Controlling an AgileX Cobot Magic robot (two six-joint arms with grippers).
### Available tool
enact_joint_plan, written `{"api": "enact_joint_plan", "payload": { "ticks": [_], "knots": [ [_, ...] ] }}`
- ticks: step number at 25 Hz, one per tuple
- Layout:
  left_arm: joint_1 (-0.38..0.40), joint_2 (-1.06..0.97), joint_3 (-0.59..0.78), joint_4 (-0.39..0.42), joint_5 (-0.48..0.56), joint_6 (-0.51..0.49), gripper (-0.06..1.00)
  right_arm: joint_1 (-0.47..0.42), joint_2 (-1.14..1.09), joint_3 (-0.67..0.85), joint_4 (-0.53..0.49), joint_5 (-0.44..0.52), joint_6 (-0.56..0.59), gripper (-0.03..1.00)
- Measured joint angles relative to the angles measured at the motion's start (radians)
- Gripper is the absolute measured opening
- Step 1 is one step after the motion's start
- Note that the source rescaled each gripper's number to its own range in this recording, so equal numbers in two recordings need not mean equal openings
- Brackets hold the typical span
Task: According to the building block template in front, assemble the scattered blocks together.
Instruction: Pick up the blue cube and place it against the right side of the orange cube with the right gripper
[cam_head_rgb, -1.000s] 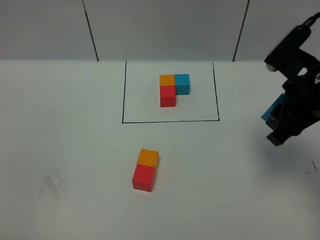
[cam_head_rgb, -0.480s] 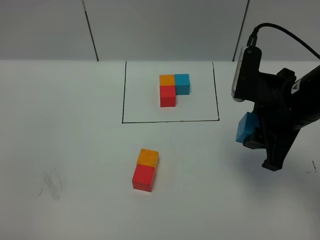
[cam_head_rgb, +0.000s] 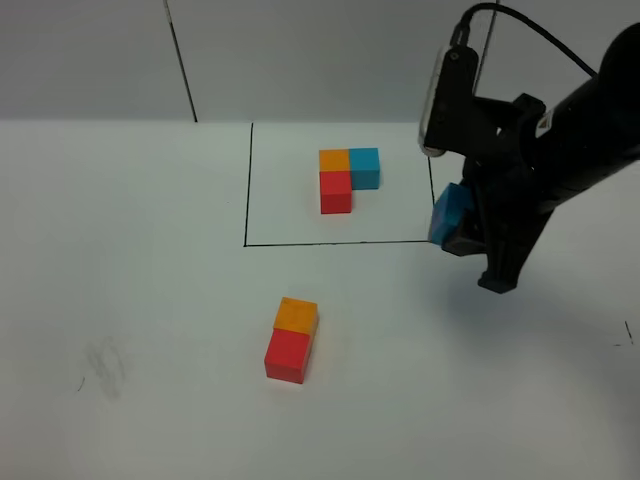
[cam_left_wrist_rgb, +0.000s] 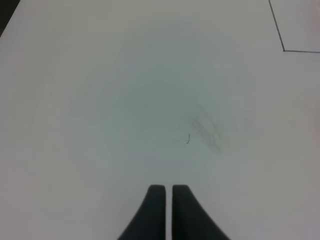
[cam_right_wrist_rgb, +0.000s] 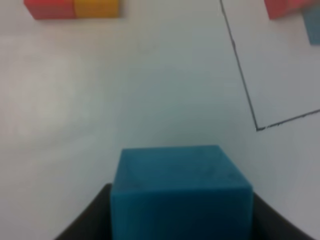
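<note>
The building block template (cam_head_rgb: 345, 180), an L of orange, blue and red cubes, lies inside a black-lined rectangle at the back. In front of it, on the table, the loose orange cube (cam_head_rgb: 297, 314) touches the loose red cube (cam_head_rgb: 288, 355); both also show far off in the right wrist view, orange cube (cam_right_wrist_rgb: 97, 7) beside red cube (cam_right_wrist_rgb: 49, 8). My right gripper (cam_head_rgb: 462, 235) hangs above the rectangle's front right corner, shut on the light blue cube (cam_head_rgb: 447, 213), which fills the right wrist view as blue cube (cam_right_wrist_rgb: 180, 192) in the right gripper (cam_right_wrist_rgb: 181, 222). My left gripper (cam_left_wrist_rgb: 167, 189) is shut and holds nothing, over bare table.
The black rectangle line (cam_head_rgb: 340, 242) runs between the template and the loose cubes; its corner (cam_right_wrist_rgb: 257, 129) lies just ahead of the held cube. Faint scuff marks (cam_head_rgb: 103, 365) are on the white table at the front left. A grey panelled wall stands behind.
My right arm has swung left and toward the back from the table's right edge, carrying the blue cube up to the rectangle's front right corner. The cubes on the table stayed put.
</note>
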Motion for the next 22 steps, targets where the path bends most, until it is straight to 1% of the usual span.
{"api": "enact_joint_plan", "payload": {
  "ticks": [5, 8, 11, 22],
  "knots": [
    [0.000, 0.000, 0.000, 0.000, 0.000, 0.000, 0.00, 0.053, 0.087, -0.119, -0.001, 0.052, 0.001, 0.58],
    [0.000, 0.000, 0.000, 0.000, 0.000, 0.000, 0.00, 0.085, 0.154, -0.161, -0.002, 0.064, 0.002, 0.58],
    [0.000, 0.000, 0.000, 0.000, 0.000, 0.000, 0.00, 0.109, 0.212, -0.173, -0.003, 0.061, 0.003, 0.58],
    [0.000, 0.000, 0.000, 0.000, 0.000, 0.000, 0.00, 0.165, 0.364, -0.173, 0.007, -0.003, 0.003, 0.58]
  ]
}}
